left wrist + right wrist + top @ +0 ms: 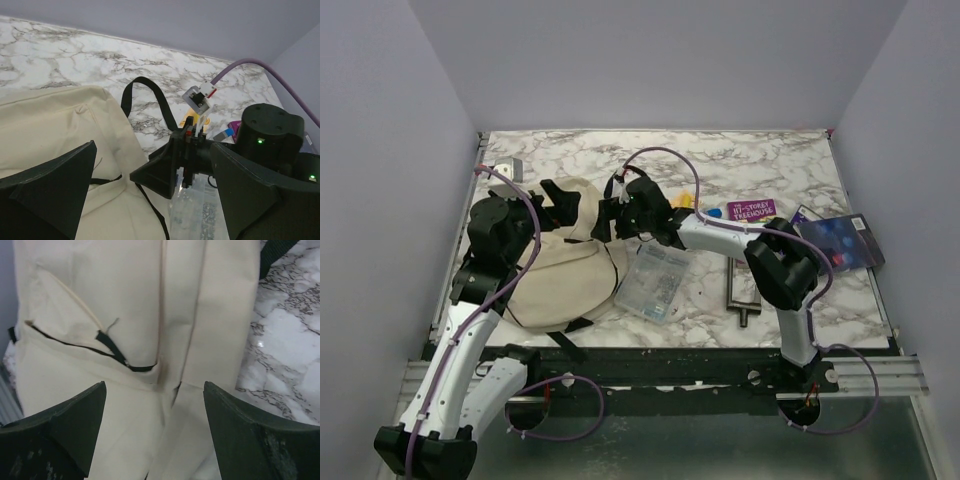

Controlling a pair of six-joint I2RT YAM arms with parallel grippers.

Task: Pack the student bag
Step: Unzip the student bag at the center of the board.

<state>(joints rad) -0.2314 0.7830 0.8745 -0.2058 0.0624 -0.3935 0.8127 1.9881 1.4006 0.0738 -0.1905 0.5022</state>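
Note:
The student bag [558, 272] is a cream fabric backpack with black straps, lying flat at the left of the marble table. My left gripper [563, 204] is open and empty above the bag's far part. In the left wrist view the left gripper [152, 150] frames the bag [55, 125] and a black strap [150, 97]. My right gripper [608, 216] is open and empty over the bag's right edge, close to the left gripper. In the right wrist view the right gripper [155, 387] hovers above the bag [125, 305] and its black zip line [75, 342].
A clear plastic box [655, 280] lies just right of the bag. A purple book [751, 210], a dark blue book [840, 241], a yellow item [684, 201] and a metal bar tool [744, 292] lie to the right. My left wrist camera sits at the far left.

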